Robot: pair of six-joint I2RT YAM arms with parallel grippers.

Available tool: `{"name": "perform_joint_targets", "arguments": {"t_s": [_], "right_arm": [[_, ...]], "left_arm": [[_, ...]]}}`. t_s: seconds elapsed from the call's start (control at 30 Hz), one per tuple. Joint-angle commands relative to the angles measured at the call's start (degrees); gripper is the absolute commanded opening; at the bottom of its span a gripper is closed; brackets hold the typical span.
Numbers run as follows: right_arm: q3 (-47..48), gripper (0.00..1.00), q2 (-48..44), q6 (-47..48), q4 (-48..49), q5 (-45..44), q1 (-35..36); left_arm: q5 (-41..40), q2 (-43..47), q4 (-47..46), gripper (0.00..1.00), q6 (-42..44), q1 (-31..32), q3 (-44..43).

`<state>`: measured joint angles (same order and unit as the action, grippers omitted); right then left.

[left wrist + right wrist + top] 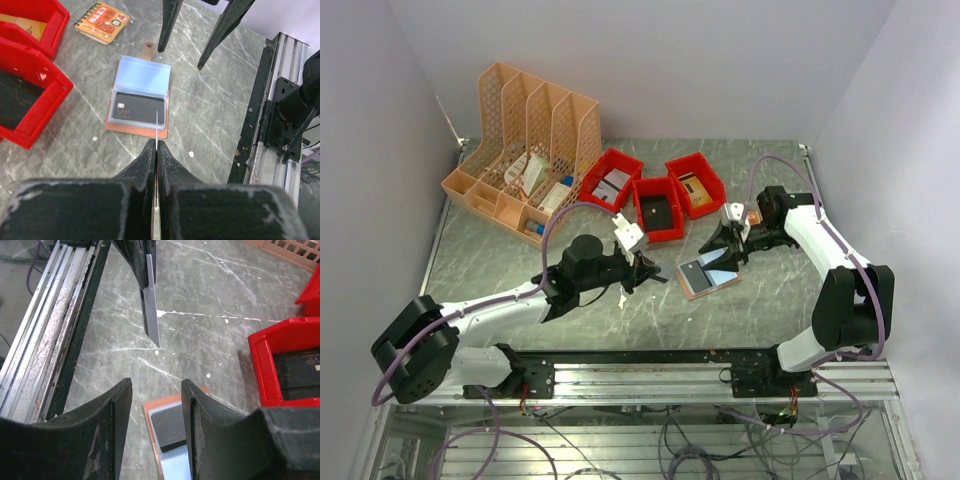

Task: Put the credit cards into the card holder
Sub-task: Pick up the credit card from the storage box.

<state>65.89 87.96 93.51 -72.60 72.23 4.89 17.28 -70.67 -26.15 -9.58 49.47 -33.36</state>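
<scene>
The card holder (709, 277) lies open on the table, salmon-pink with clear pockets, and a black credit card (137, 108) sits in its near pocket. My left gripper (156, 143) is shut on another credit card (151, 305), thin and grey, held on edge just short of the card holder's (162, 130) near edge. My right gripper (156, 385) hangs open over the holder's (162, 412) far end, with nothing between its fingers (167, 25). From above, the left gripper (645, 270) is left of the holder and the right gripper (725, 250) is just behind it.
Three red bins (657, 205) stand behind the holder; the nearest one (270, 365) holds a black card. An orange lattice file rack (525, 140) stands at the back left. A small orange notebook (102, 22) lies beyond the holder. A metal rail (650, 370) runs along the near edge.
</scene>
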Motion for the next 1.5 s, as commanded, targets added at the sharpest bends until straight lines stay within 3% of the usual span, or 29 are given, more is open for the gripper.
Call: {"name": "perform_joint_targets", "arguments": {"t_s": [0.0, 0.37, 0.53, 0.63, 1.03, 1.13, 1.23, 1.37, 1.47], "right_arm": [[1.12, 0.45, 0.20, 1.96, -1.51, 1.43, 0.40], [-2.07, 0.45, -1.94, -14.72, 13.83, -1.34, 7.72], [-2.48, 0.43, -1.56, -17.48, 16.18, -3.03, 10.39], [-1.82, 0.38, -0.65, -15.89, 14.37, -3.21, 11.12], [1.29, 0.00, 3.04, -11.66, 8.02, -4.15, 13.21], [2.57, 0.00, 3.84, -13.24, 7.30, -3.41, 13.29], [4.02, 0.00, 5.03, -16.83, 7.29, -2.98, 12.77], [4.86, 0.00, 5.58, -22.65, 9.34, -2.19, 10.95], [4.86, 0.00, 5.46, -28.48, 12.07, -0.54, 10.04]], "left_arm": [[1.74, -1.60, -4.25, 0.07, 4.17, 1.35, -2.54], [6.70, -6.23, -4.26, 0.07, 5.89, 2.57, -7.43], [8.79, -9.09, -3.15, 0.07, 5.95, 2.57, -9.76], [9.17, -10.23, -2.75, 0.07, 5.83, 2.57, -10.69], [7.21, -9.71, -3.65, 0.07, 5.55, 2.57, -10.33], [4.20, -8.66, -5.30, 0.14, 2.80, 2.38, -9.00], [0.82, -5.91, -8.79, 0.30, -3.26, 1.12, -6.06], [-2.31, -0.88, -22.93, 0.58, -16.36, -2.68, 4.33], [-1.68, 0.50, -34.70, 0.64, -27.74, -6.96, 10.97]]}}
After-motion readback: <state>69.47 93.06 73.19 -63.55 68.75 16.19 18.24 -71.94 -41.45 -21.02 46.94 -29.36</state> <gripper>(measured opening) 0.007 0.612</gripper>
